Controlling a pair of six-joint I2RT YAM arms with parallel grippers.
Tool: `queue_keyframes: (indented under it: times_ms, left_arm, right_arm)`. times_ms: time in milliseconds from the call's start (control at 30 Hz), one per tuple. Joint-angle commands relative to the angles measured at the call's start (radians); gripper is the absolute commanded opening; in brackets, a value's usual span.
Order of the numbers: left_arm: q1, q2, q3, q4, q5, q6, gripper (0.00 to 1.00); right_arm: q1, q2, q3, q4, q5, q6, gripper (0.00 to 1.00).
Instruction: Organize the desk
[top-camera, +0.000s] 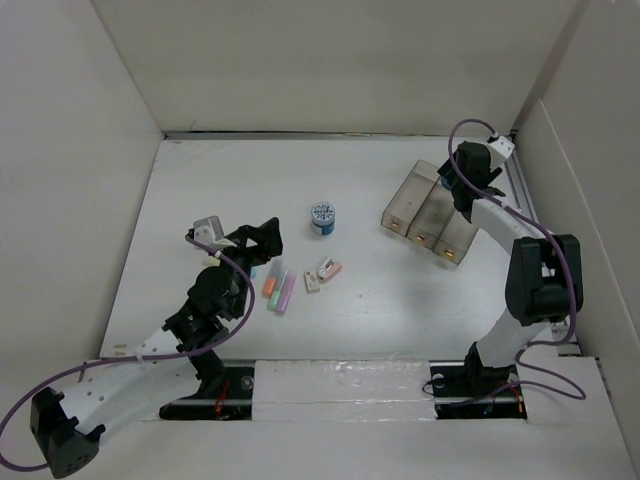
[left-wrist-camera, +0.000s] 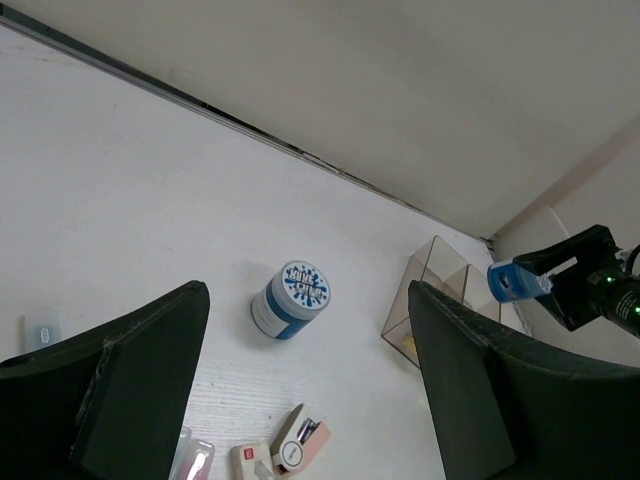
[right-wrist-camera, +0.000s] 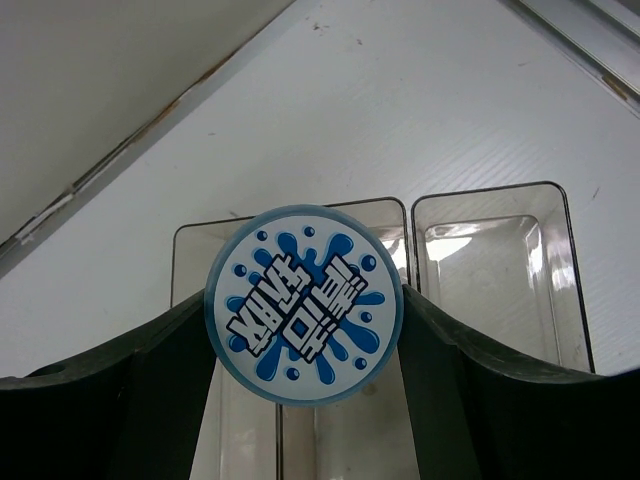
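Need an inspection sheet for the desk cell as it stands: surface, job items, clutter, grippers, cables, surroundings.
Surface: white plank desk, no spills seen.
Job's things: clear three-compartment tray far right; loose tub mid-desk; markers and small pink-and-white items near centre.
Clutter: nothing seen beyond those.
Grippers: left gripper jaws open, empty, above the markers; right gripper jaws closed on held tub above the tray.
Cables: purple cables loop along both arms.
Surroundings: white wall panels on three sides.
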Motion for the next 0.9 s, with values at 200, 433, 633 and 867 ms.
queue_keyframes:
  times_ms: [200, 433, 633, 867]
  left_arm:
    - [0.002, 0.002, 0.015, 0.032, 0.013, -0.004, 0.77]
    - [0.002, -0.007, 0.012, 0.037, 0.024, -0.005, 0.77]
    - [0.002, -0.018, 0.013, 0.034, 0.03, -0.007, 0.77]
    - [0.002, -0.022, 0.009, 0.037, 0.025, -0.007, 0.77]
  right_arm:
    - [-0.021, 0.028, 0.037, -0.011, -0.031, 0.068, 0.52]
    - [-0.03, 0.054, 0.069, -0.066, -0.051, 0.068, 0.56]
    - [-0.039, 0.064, 0.083, -0.106, -0.054, 0.06, 0.82]
    - [-0.039, 0.031, 0.089, -0.11, -0.072, 0.051, 0.88]
